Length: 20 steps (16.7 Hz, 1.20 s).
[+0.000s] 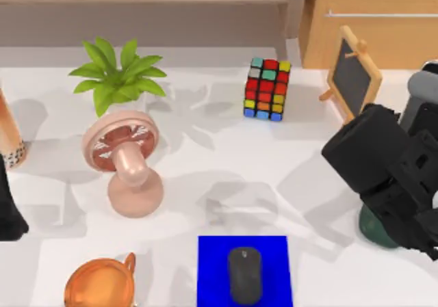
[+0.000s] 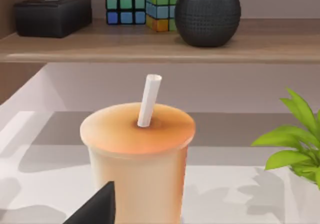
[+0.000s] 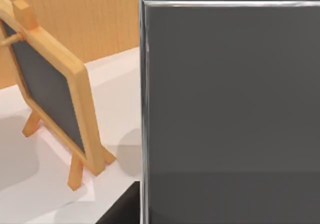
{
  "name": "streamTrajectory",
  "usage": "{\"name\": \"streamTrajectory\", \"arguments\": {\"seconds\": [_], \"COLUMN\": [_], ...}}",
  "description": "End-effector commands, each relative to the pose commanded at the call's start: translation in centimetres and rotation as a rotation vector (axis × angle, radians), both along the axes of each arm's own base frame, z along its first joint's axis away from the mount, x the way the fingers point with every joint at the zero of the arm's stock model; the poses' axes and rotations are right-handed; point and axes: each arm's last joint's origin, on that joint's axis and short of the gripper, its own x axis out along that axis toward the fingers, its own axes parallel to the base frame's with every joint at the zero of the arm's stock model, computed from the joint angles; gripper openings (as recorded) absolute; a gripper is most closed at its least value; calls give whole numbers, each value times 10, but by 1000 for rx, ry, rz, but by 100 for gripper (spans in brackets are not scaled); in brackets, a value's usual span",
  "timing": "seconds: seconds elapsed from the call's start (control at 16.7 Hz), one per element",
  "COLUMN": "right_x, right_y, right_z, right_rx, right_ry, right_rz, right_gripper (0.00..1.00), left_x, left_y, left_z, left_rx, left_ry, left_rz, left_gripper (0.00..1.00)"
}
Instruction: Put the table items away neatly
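Note:
The small black mouse (image 1: 245,274) lies on a blue mat (image 1: 212,266) at the table's front middle, with no gripper near it. The smartphone (image 3: 230,109) stands upright, its grey screen and silver frame very close in the right wrist view. From above, the smartphone (image 1: 426,95) is at the far right edge. My right arm (image 1: 376,156) reaches toward it from the right side, its black wrist beside the phone. Whether it holds the phone is hidden. My left arm (image 1: 8,215) rests at the left edge.
A puzzle cube (image 1: 267,88), a plant (image 1: 116,74) and a small chalkboard easel (image 1: 352,74) stand at the back. The pink fan (image 1: 126,160) stands left of centre and an orange mug (image 1: 101,283) at the front left. A straw cup (image 2: 137,154) stands before the left wrist. A dark green base (image 1: 375,228) sits under the right arm.

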Motion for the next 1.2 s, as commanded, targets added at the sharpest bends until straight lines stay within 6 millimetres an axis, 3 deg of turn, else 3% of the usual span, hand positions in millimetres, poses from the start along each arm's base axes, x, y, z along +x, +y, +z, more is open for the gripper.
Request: {"name": "streamTrajectory", "arguments": {"seconds": [0.3,1.08,1.2], "right_x": [2,2,2], "right_y": [0,0,0], "right_z": [-1,-1,-1], "right_rx": [0,0,0], "right_ry": [2,2,2], "right_rz": [-5,-5,-5], "right_gripper": [0,98,100], "left_x": [0,0,0], "left_y": [0,0,0], "left_z": [0,0,0], "left_rx": [0,0,0], "left_ry": [0,0,0], "left_rz": [0,0,0], "left_gripper": [100,100,100]}}
